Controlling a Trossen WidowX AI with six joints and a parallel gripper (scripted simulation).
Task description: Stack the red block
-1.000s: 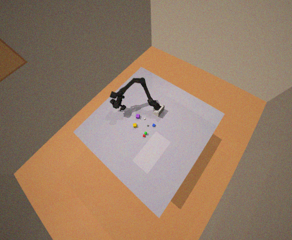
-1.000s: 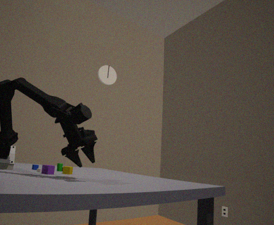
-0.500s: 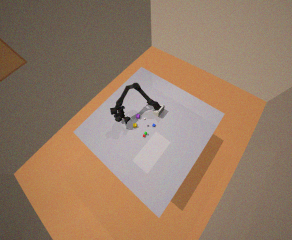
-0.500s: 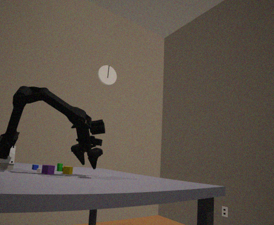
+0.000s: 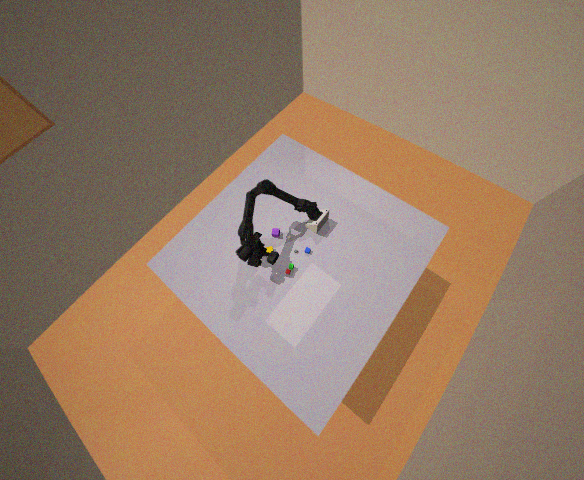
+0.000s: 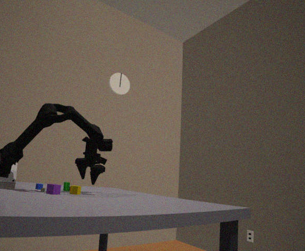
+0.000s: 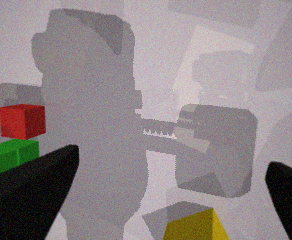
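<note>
Pale grey table, tan walls. Red block on the tabletop beyond the gripper's left fingertip, just beside green tower. Gripper hangs above, fingers spread wide, empty. Yellow block below it.

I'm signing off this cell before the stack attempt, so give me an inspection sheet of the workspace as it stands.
Surface: grey table, blocks near the arm's base.
Job's things: red block on the table beside the green tower, not stacked; tower upright.
Clutter: purple block, yellow block, blue block.
Grippers: gripper open, empty, above the table near the yellow block.
Cables: nothing seen.
Surroundings: wall clock, wall outlet, orange floor.
</note>
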